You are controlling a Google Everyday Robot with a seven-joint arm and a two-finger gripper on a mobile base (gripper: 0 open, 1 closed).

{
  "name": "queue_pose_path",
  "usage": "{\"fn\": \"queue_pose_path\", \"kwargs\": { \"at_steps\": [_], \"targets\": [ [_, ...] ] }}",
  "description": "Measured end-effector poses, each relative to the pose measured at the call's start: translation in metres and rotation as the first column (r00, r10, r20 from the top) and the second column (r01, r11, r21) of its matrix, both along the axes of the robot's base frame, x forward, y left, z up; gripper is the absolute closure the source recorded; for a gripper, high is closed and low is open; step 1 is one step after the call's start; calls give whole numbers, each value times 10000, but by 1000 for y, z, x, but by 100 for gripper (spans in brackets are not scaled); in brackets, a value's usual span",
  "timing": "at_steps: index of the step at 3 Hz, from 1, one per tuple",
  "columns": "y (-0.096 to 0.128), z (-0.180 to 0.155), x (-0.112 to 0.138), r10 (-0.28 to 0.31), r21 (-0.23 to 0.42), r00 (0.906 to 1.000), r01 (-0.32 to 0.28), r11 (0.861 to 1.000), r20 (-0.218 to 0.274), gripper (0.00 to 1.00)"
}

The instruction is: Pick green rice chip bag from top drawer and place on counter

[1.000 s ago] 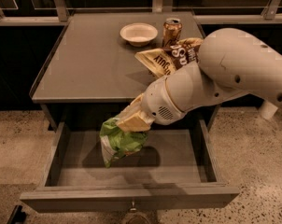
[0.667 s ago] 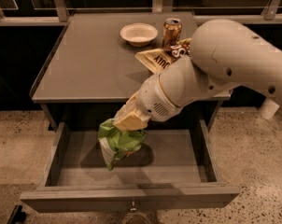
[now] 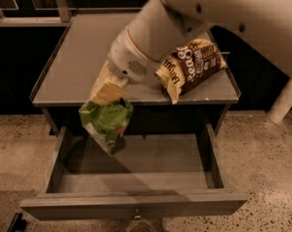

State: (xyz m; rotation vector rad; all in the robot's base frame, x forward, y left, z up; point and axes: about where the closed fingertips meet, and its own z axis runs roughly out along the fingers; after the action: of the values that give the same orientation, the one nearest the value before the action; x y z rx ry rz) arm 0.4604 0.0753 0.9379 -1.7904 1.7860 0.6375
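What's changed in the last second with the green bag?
The gripper, shut on the green rice chip bag, has lifted it out of the top drawer to the front edge of the counter. Drawer still open; brown chip bag still on the counter.

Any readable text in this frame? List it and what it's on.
"LATE JUL", partly cut off: brown-and-cream chip bag on the counter.
"Sea", large letters: same bag; its small print is unreadable.
Label on the green rice chip bag, held by the gripper over the top drawer: unreadable.
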Motion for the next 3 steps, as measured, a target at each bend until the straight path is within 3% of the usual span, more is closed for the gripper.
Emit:
{"fn": "queue_pose_path", "kwargs": {
  "at_steps": [1, 2, 3],
  "targets": [
    [41, 26, 23, 1273, -228, 9918, -1270, 9916, 104, 100],
    [86, 35, 50, 2334, -450, 9724, -2332, 9714, -13, 100],
    [132, 32, 81, 2992, -750, 9538, -3004, 9509, -274, 100]
  ]
}}
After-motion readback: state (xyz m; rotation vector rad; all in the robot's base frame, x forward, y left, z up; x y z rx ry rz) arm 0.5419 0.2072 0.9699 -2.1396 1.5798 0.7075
